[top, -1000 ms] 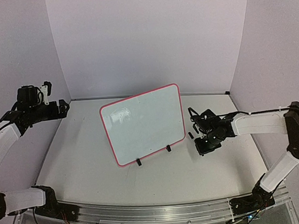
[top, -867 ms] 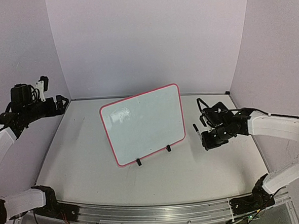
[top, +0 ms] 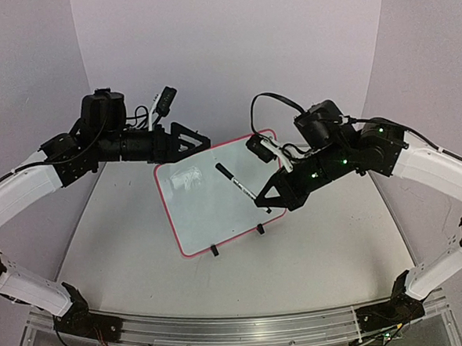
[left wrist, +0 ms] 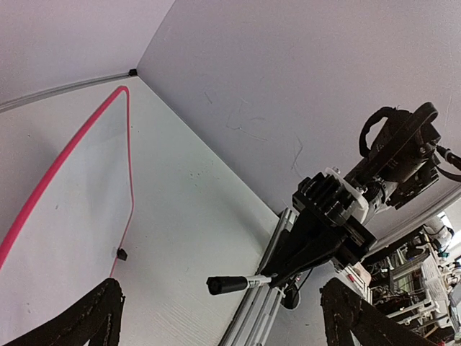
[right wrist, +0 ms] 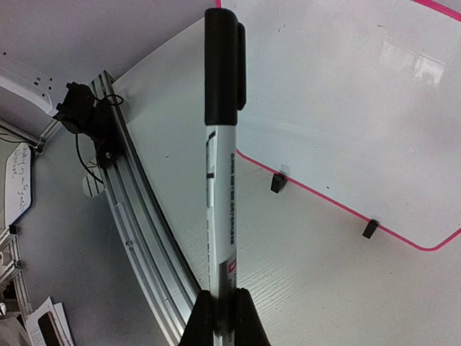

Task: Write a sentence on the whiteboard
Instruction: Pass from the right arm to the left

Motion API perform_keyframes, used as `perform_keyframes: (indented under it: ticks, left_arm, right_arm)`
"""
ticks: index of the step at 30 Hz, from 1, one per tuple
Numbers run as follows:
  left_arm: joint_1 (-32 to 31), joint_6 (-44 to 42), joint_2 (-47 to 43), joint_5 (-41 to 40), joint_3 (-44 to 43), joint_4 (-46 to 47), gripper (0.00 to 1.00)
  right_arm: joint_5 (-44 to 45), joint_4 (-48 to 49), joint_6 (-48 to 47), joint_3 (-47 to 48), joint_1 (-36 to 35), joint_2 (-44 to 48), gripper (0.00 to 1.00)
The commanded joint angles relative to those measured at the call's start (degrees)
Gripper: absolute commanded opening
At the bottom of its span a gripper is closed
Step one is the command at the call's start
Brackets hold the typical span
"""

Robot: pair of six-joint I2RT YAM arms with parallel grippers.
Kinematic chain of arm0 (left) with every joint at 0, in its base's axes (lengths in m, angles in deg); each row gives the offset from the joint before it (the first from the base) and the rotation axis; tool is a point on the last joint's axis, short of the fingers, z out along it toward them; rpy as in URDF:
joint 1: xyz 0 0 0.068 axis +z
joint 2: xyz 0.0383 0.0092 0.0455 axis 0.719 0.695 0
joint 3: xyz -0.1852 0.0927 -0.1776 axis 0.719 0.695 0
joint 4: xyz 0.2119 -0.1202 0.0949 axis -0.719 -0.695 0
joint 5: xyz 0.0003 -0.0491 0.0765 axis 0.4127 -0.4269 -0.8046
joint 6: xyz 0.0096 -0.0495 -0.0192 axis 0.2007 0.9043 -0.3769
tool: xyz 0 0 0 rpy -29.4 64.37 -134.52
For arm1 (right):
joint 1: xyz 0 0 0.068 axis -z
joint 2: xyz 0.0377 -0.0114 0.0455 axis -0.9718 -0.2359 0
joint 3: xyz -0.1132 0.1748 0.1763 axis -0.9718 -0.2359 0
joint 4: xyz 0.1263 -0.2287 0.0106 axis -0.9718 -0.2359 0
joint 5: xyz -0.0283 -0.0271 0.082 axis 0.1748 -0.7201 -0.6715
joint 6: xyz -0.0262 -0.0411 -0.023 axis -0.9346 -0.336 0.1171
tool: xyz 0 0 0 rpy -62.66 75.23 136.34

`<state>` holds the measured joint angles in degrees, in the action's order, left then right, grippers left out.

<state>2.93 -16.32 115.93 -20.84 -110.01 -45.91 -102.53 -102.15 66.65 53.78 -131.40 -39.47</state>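
I have the whiteboard (top: 210, 213) standing tilted back in the middle of the surface (top: 126, 250), my right gripper (top: 270, 200) pinching a marker (top: 236, 182) (black cap on) over the board's face, and my left gripper (top: 191, 138) spread wide near its upper left corner.

No text readable. The marker (right wrist: 220, 238) carries a line of black print along its white barrel and a small red mark near the grip, both too foreshortened to make out. Handwritten sheet (right wrist: 18, 179) at the left edge of the right wrist view: illegible.
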Motion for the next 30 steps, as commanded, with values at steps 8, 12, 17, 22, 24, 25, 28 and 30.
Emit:
perform_keyframes:
  ticks: [8,12,17,22,24,25,28,30]
  left_arm:
    - [-1.21,4.57,5.56,3.31,-2.68,5.15,0.73]
    - [-1.40,6.32,6.22,6.05,-1.38,8.76,0.66]
    - [-2.07,6.81,7.19,7.12,-1.31,9.80,0.62]
    - [-2.22,5.78,7.50,7.15,-1.84,8.43,0.48]
    - [-2.23,5.00,7.29,5.71,-2.08,7.37,0.46]
    - [-2.23,4.78,7.36,5.37,-2.23,7.00,0.44]
    - [-2.22,4.78,7.79,5.50,-2.52,6.47,0.36]
    - [-2.23,5.09,8.05,5.56,-2.49,6.47,0.32]
  right_arm:
    - [3.23,3.18,-4.71,4.72,-0.59,-0.99,0.00]
    - [3.35,3.16,-4.84,5.19,-0.61,-1.68,0.00]
    - [4.03,3.17,-4.96,5.32,-0.62,-2.70,0.00]
    - [5.50,3.16,-5.55,5.66,-0.64,-3.44,0.00]
    - [5.93,3.16,-5.54,5.88,-0.62,-3.73,0.00]
    - [6.06,3.16,-5.55,6.03,-0.61,-3.89,0.00]
    - [6.90,3.17,-7.35,6.39,-0.67,-4.20,0.00]
    - [7.82,3.17,-7.58,6.38,-0.61,-4.17,0.00]
